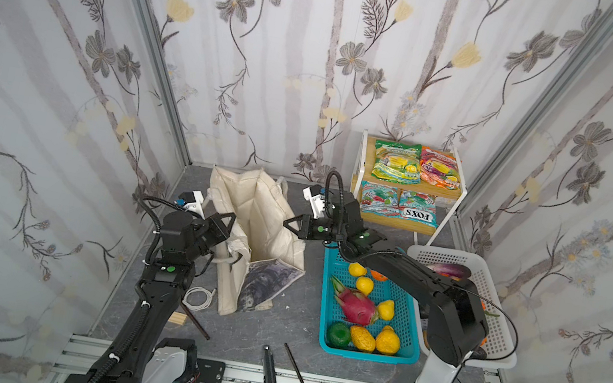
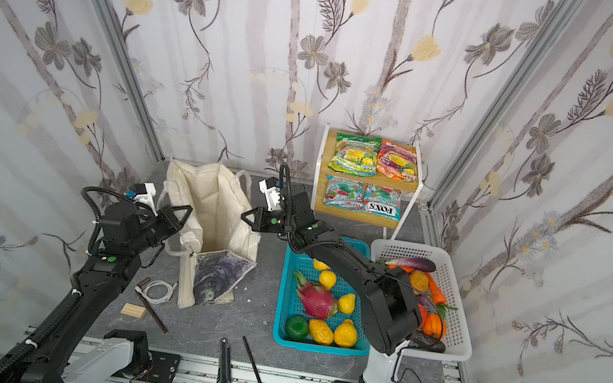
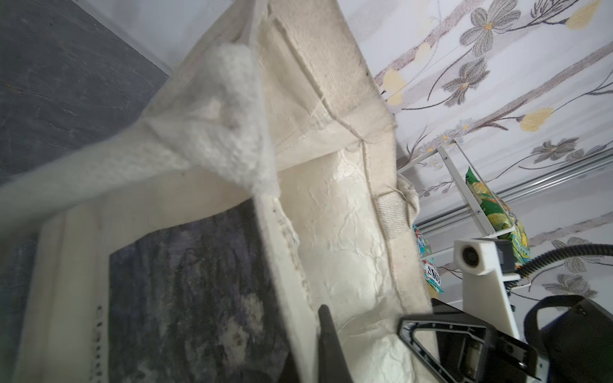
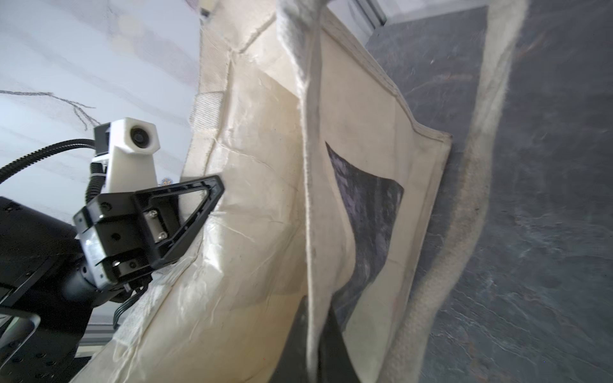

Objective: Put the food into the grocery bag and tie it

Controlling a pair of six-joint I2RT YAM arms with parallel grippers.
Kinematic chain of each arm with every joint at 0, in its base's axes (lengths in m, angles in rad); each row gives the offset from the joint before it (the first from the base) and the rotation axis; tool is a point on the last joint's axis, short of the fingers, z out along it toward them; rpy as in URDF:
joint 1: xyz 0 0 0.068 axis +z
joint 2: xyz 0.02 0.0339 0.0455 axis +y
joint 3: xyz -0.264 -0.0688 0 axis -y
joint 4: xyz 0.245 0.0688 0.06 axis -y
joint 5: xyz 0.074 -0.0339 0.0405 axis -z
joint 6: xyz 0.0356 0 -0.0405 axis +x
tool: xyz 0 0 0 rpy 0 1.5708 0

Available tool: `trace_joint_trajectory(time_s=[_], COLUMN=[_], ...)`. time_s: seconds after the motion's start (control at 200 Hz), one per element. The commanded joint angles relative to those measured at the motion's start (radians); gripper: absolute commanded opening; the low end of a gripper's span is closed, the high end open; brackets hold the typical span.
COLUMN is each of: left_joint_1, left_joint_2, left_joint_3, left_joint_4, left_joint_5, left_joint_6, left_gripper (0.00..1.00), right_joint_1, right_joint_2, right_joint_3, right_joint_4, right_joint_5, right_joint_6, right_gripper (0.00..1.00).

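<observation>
The cream grocery bag (image 1: 263,215) (image 2: 218,207) stands open at mid-table, its dark printed panel facing front. My left gripper (image 1: 231,221) (image 3: 315,348) is shut on the bag's left rim (image 3: 282,232). My right gripper (image 1: 286,224) (image 4: 313,338) is shut on the right rim (image 4: 308,199), so both hold the mouth apart. In the teal basket (image 1: 370,353) lie two small round yellow fruits (image 1: 357,269) (image 1: 364,285) and the magenta dragon fruit (image 1: 355,306). The green-yellow packet (image 1: 396,161) and the orange packet (image 1: 439,167) lie on the shelf's top tier.
FOX'S packets (image 1: 417,212) fill the lower tier of the shelf (image 1: 362,160). A white basket (image 1: 498,347) of vegetables sits far right under my right arm. A coiled white cable (image 1: 197,297), wood block (image 1: 177,318), box cutter (image 1: 269,376) and hex key (image 1: 297,376) lie near the front.
</observation>
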Motion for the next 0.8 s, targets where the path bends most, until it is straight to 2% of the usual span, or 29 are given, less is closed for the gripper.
trace_joint_trajectory(time_s=[0.0, 0.105, 0.27, 0.37, 0.475, 0.7, 0.794], left_joint_1=[0.002, 0.004, 0.007, 0.007, 0.014, 0.034, 0.019], left_joint_2=[0.011, 0.029, 0.039, 0.045, 0.050, -0.003, 0.011], left_joint_3=[0.033, 0.085, 0.219, 0.266, 0.284, 0.262, 0.233], left_joint_4=[0.008, -0.081, -0.346, -0.447, -0.523, -0.560, -0.555], left_joint_5=[0.022, -0.014, -0.163, -0.180, -0.194, -0.276, -0.214], left_joint_6=[0.007, 0.071, 0.261, 0.345, 0.383, 0.407, 0.391], left_gripper=[0.00, 0.00, 0.00, 0.00, 0.00, 0.00, 0.00], right_joint_1=[-0.018, -0.031, -0.050, -0.065, -0.079, -0.097, -0.071], right_joint_2=[-0.088, -0.148, -0.211, -0.247, -0.276, -0.405, -0.410], right_joint_3=[-0.045, -0.076, -0.147, -0.177, -0.170, -0.247, -0.250], right_joint_4=[-0.089, -0.180, -0.252, -0.288, -0.377, -0.399, -0.376], right_joint_5=[0.171, 0.262, 0.358, 0.427, 0.512, 0.566, 0.528], right_joint_6=[-0.102, -0.147, -0.154, -0.142, -0.150, -0.146, -0.134], right_gripper=[0.00, 0.00, 0.00, 0.00, 0.00, 0.00, 0.00])
